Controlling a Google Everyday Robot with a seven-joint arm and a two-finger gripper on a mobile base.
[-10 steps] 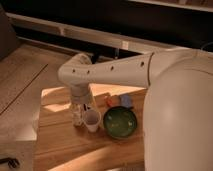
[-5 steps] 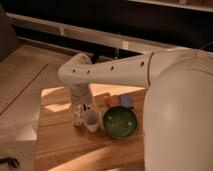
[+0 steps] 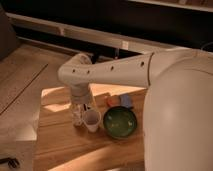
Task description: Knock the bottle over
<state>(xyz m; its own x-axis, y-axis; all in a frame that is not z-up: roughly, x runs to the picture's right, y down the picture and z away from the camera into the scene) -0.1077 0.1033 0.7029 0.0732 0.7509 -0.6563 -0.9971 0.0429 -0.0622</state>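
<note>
While the big white arm (image 3: 125, 70) stretches over the wooden counter (image 3: 60, 147), the green bowl (image 3: 120, 122) sits just beside the white cup (image 3: 91, 120) — on the cup's other side stands the clear bottle (image 3: 76, 120), upright, right under the hand (image 3: 79, 109) — spread or pressed together, I cannot tell

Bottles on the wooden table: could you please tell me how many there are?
1: the clear bottle stands left of the white cup, beneath the claw; the arm may hide others.
</note>
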